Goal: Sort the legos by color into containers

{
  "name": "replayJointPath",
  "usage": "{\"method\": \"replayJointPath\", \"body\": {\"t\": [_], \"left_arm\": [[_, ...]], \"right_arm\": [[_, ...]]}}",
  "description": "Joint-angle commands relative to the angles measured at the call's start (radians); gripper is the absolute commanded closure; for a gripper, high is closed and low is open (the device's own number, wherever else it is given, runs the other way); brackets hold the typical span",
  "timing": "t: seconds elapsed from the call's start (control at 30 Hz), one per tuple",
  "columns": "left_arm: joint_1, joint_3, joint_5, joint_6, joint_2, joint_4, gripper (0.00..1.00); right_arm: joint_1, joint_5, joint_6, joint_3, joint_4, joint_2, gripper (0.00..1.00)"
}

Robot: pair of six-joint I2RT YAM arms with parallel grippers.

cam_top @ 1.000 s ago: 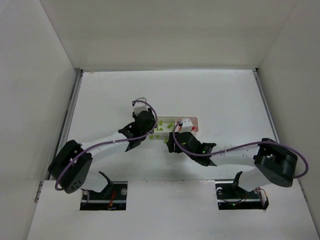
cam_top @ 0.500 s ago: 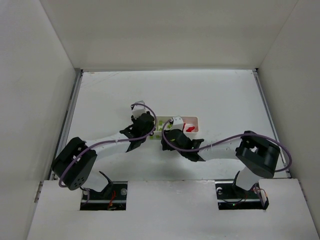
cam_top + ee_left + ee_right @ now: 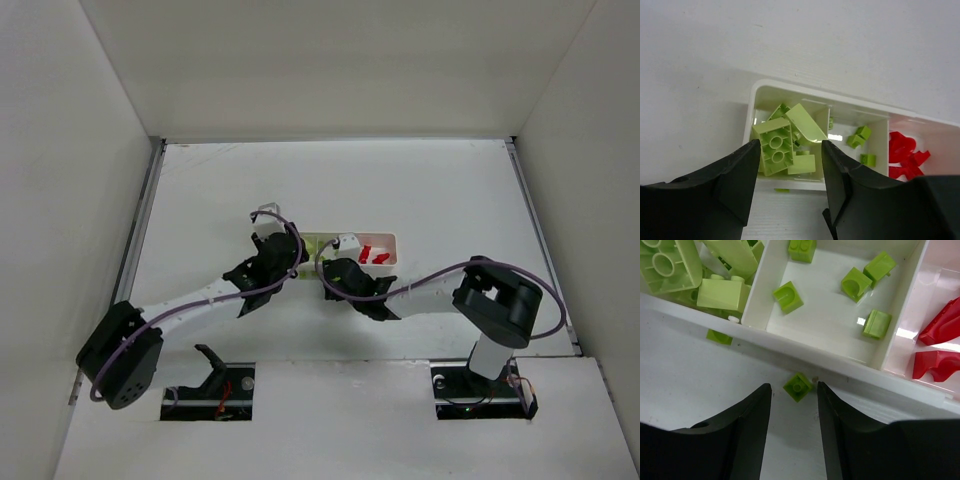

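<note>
Left gripper (image 3: 790,150), right gripper (image 3: 794,390) half-open (both empty)

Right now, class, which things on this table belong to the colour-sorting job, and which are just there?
Job: white tray; green bricks and red bricks in it; loose green brick beside the tray, framed by the open right gripper; second loose brick; left gripper, open over the tray.
Just there: purple cables; white walls.

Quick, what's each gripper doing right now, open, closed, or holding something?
Left gripper: open, holding nothing.
Right gripper: open, green brick between its jaws, not gripped.
</note>
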Motion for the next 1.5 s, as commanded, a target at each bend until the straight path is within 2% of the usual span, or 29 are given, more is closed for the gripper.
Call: {"method": "replayJointPath", "body": {"t": [0.0, 0.1, 0.3, 0.5, 0.63, 0.73, 0.9, 0.97, 1.1, 1.17, 1.3, 1.47], "left_arm": [[-0.026, -0.027, -0.024, 0.016, -0.068, 0.007, 0.52], [-0.053, -0.050, -0.020, 0.020, -0.111, -0.016, 0.56], [-0.110, -0.125, -0.037, 0.026, -0.166, -0.062, 0.65], [-0.147, -0.176, -0.049, 0.009, -0.168, -0.071, 0.64], [-0.159, -0.156, -0.034, 0.016, -0.099, -0.040, 0.62], [-0.182, -0.131, -0.030, 0.032, -0.034, -0.008, 0.61], [-0.174, -0.116, -0.034, 0.039, 0.053, 0.044, 0.61], [-0.171, -0.116, -0.034, 0.039, 0.067, 0.069, 0.61], [-0.164, -0.114, -0.023, 0.049, 0.079, 0.086, 0.61], [-0.159, -0.113, -0.023, 0.057, 0.091, 0.095, 0.61], [-0.153, -0.098, -0.020, 0.069, 0.128, 0.105, 0.61], [-0.142, -0.084, -0.020, 0.072, 0.188, 0.141, 0.64]], "right_arm": [[0.011, 0.044, -0.010, 0.046, 0.007, 0.023, 0.54], [0.024, 0.078, -0.004, 0.052, 0.004, 0.040, 0.55], [0.044, 0.097, 0.009, 0.057, -0.029, 0.033, 0.71], [0.067, 0.097, 0.023, -0.014, -0.056, -0.171, 0.73], [0.067, 0.095, 0.015, -0.031, -0.090, -0.330, 0.72], [0.019, 0.074, -0.014, -0.013, -0.064, -0.359, 0.72], [-0.047, 0.051, -0.069, 0.075, -0.035, -0.245, 0.70], [-0.074, 0.057, -0.083, 0.102, -0.021, -0.187, 0.66], [-0.094, 0.063, -0.066, 0.110, -0.007, -0.174, 0.43], [-0.093, 0.064, -0.073, 0.100, 0.005, -0.199, 0.37], [-0.070, 0.075, -0.070, 0.052, 0.017, -0.257, 0.37], [-0.007, 0.083, -0.044, -0.025, 0.028, -0.309, 0.46]]}}
